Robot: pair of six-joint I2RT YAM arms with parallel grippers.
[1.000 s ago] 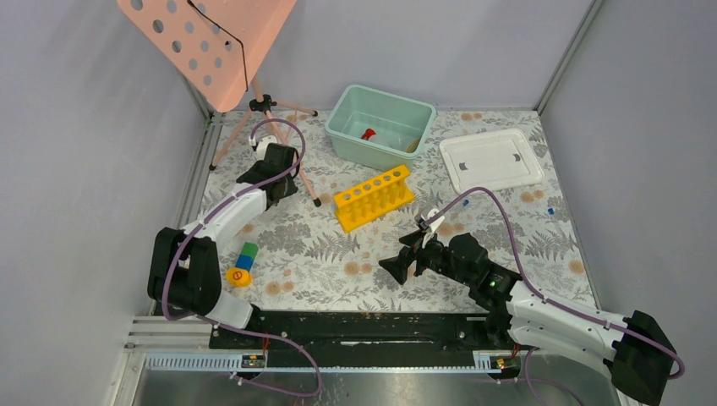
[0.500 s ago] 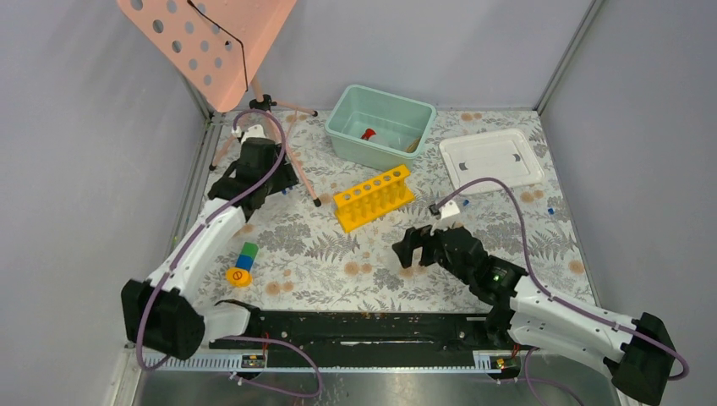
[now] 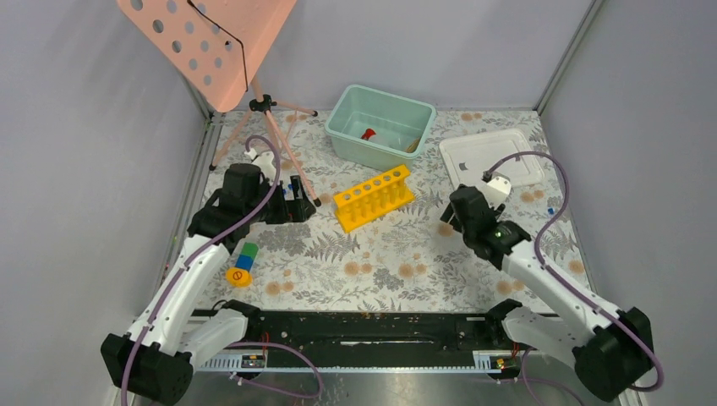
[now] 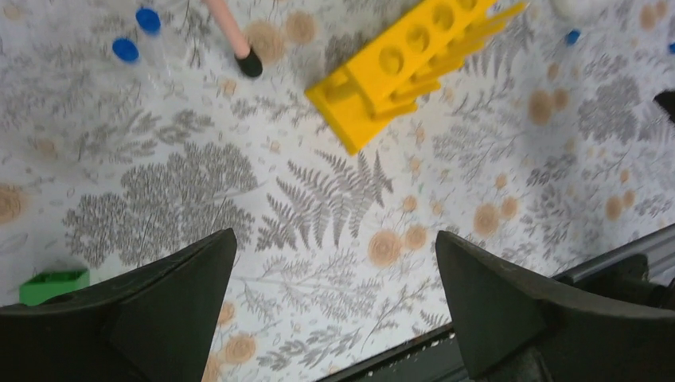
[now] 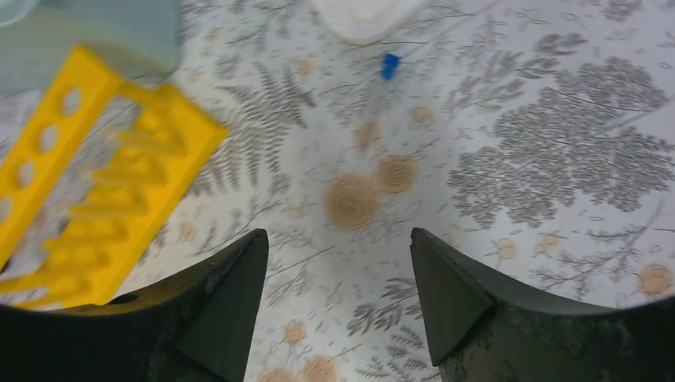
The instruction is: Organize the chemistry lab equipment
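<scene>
The yellow test-tube rack lies mid-table; it shows in the left wrist view and blurred in the right wrist view. A red-capped bottle lies inside the teal bin. Two blue-capped tubes lie by the tripod foot. Another blue-capped tube lies near the white lid. My left gripper hangs open left of the rack, holding nothing. My right gripper hovers open right of the rack, nothing between its fingers.
A pink perforated stand on a tripod rises at the back left. A green-blue block stack and a yellow piece sit near the left arm. Grey walls close in the left, back and right sides.
My left gripper pulled back from the tripod toward the rack and its jaws opened wide. My right arm swung right and farther back toward the white lid, jaws narrowing slightly.
</scene>
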